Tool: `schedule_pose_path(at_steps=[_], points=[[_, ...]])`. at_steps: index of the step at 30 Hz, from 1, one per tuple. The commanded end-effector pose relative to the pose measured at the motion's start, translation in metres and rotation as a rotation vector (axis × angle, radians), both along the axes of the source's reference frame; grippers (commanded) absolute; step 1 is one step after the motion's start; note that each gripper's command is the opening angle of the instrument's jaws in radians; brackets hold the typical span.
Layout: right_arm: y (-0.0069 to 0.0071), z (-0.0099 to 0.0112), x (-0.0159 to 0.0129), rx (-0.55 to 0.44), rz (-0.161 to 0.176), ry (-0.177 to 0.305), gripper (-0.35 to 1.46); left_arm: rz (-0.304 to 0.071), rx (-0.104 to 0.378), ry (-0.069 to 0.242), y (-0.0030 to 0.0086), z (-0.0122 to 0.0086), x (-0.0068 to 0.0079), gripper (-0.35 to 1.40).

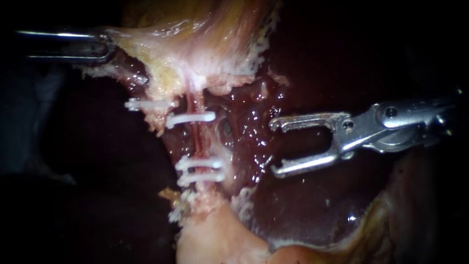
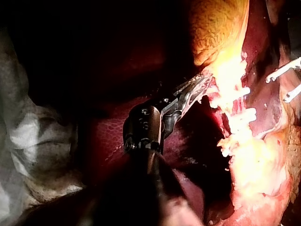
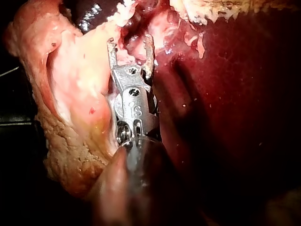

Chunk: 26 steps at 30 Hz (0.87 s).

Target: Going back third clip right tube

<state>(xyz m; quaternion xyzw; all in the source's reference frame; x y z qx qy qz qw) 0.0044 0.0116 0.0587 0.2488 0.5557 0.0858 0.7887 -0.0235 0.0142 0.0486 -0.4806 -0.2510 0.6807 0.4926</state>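
Right tube [image 1: 197, 142] was seen as a thin reddish strand standing well ahead of the tips of the right instrument [image 1: 273, 147], with dark wet liver [image 1: 303, 205] filling the gap between them. Three white clips were counted across it: a single clip [image 1: 190, 117] ahead of the upper jaw, and a close pair [image 1: 198, 164] ahead of the lower jaw. Which of these was the third could not be told. A fourth clip [image 1: 146, 104] was set on a separate strand, farther from those jaws.

The right instrument's jaws were spread wide and nothing was held in them; no clip was loaded, which the right wrist view [image 3: 130, 47] confirmed. The left instrument [image 1: 105, 46] was clamped on the edge of the pale tissue [image 1: 161, 54] beyond the tube, and this tissue was drawn taut toward it.

The clipping of this tube was judged complete, since all three clips sat closed across it. Only the retreat of the empty right instrument, clear of the liver surface, was judged left to finish.
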Motion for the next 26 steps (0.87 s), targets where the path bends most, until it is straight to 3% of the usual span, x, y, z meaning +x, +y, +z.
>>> schedule_pose_path(at_steps=[1, 9, 13, 26], points=[[0.0, 0.0, -0.0001, 0.0, 0.0, 0.001, 0.5, 0.004, 0.001, 0.002, 0.0, 0.0002, -0.0003, -0.35], [0.0, -0.0001, -0.0004, 0.0, -0.001, 0.001, 0.5, 0.021, 0.001, -0.001, -0.0007, 0.002, -0.0035, -0.35], [0.0, -0.0001, -0.0004, 0.0, -0.002, 0.001, 0.5, 0.031, 0.001, -0.001, -0.0011, 0.0028, -0.0043, -0.35], [0.0, -0.0001, -0.0005, 0.0, -0.002, 0.001, 0.5, 0.032, 0.0, -0.001, -0.001, 0.0031, -0.0044, -0.35]])
